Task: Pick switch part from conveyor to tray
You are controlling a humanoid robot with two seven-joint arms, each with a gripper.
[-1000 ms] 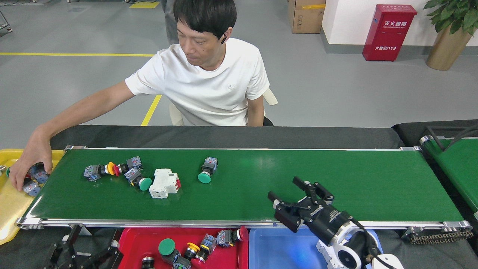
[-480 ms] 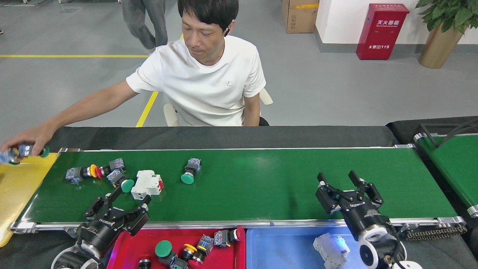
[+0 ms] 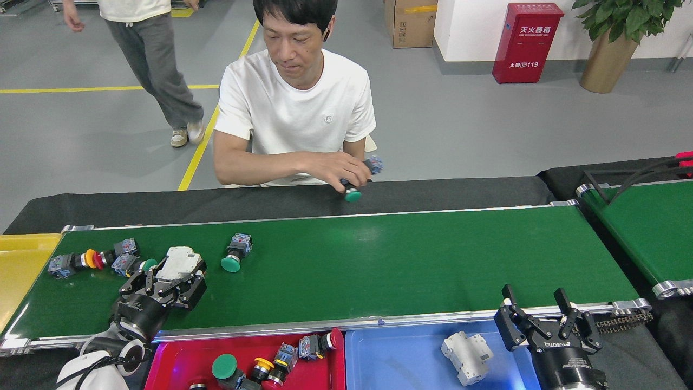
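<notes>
The conveyor (image 3: 379,260) runs across the view, and near its left end lies a white switch part (image 3: 178,262). The left gripper (image 3: 165,280) is over the near side of this white part, its dark fingers spread on both sides of it; I cannot tell if they already touch it. Just left of it lies a group of small button switches (image 3: 95,260) with yellow, red and green caps, and to the right of it, apart, one green button switch (image 3: 235,254) lies on the belt. The right gripper (image 3: 541,319) hangs at the near rail of the conveyor, above the blue tray (image 3: 400,357), with its fingers spread and nothing between them. In the blue tray lies one white part (image 3: 466,355). The red tray (image 3: 184,360) beside it holds several button switches. Behind the conveyor sits a person whose hand (image 3: 338,170) holds a green-capped switch (image 3: 354,189) above the far edge. A yellow tray (image 3: 19,265) is at the left end.
</notes>
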